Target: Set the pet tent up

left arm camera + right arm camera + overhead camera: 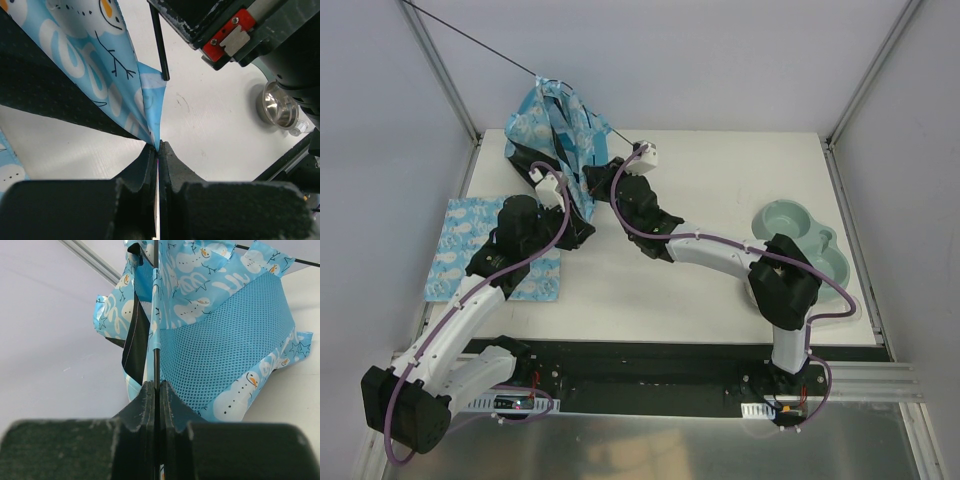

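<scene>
From above, the pet tent (552, 125) stood bunched and partly raised at the far left of the table (720, 180). It was just beyond the flat mat (490, 250) and well apart from the green double bowl (800, 235) on your right. In the left wrist view, your left gripper (159, 149) was pinched tight on a corner of the tent's blue fabric, near the free end of a thin black pole (161, 50). In the right wrist view, your right gripper (156, 386) was clamped on a thin black pole running up into a fabric sleeve, beside the tent's mesh panel (225, 350).
</scene>
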You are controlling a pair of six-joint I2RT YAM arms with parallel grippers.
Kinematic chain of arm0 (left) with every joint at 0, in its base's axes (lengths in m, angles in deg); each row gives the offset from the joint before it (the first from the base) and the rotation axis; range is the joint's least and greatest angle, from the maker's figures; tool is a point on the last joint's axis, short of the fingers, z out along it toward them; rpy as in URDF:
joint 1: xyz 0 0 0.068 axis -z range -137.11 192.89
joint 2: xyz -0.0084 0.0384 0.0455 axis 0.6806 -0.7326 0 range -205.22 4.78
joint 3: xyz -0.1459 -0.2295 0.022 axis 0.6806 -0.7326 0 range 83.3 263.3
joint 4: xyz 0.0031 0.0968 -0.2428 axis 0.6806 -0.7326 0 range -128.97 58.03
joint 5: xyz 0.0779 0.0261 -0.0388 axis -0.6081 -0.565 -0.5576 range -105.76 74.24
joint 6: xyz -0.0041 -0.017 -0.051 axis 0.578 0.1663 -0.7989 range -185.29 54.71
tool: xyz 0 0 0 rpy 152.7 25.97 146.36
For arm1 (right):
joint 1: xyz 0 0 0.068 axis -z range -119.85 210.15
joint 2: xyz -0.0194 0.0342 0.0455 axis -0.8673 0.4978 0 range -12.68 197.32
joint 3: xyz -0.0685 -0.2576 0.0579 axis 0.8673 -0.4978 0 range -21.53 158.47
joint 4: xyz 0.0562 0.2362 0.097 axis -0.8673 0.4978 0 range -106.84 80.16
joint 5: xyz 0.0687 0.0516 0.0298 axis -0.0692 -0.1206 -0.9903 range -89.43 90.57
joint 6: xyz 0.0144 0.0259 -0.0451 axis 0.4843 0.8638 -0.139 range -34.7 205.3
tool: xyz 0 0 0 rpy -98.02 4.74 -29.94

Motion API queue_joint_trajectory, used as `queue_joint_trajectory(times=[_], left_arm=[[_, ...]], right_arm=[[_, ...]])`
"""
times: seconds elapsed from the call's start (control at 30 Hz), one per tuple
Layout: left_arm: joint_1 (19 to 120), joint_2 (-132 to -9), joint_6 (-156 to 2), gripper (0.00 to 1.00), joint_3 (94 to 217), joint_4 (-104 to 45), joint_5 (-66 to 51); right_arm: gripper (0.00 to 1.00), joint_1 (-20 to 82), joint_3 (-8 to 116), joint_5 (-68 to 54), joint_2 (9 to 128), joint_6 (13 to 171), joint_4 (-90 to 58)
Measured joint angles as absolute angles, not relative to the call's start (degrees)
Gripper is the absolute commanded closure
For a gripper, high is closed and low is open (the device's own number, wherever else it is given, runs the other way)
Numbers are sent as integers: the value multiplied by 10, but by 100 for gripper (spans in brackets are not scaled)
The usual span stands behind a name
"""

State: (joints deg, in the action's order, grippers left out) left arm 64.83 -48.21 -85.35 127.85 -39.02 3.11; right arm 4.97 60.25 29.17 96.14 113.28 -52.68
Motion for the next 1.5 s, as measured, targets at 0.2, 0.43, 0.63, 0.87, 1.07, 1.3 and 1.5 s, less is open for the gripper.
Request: queue_joint_trajectory(times=[0.2, 0.43, 0.63, 0.87, 1.07, 1.3, 1.5], left_arm=[[645, -481, -849, 100, 1279, -392, 38], [645, -481, -839, 100, 1282, -393, 39], [645, -480, -836, 100, 1289, -394, 39], [645, -480, -834, 100, 1289, -395, 39], [645, -480, -832, 100, 1289, -396, 39], [645, -480, -826, 100, 1290, -402, 39], [642, -480, -824, 100, 1290, -404, 43]], right_arm=[[100, 50, 603, 288, 961, 1145, -527], [100, 54, 602, 276, 961, 1148, -534], [100, 62, 602, 255, 961, 1144, -552], [100, 67, 602, 238, 962, 1135, -561], [100, 67, 602, 237, 973, 1129, -580], [100, 67, 602, 238, 995, 1123, -602], [100, 67, 606, 239, 1005, 1120, -613]])
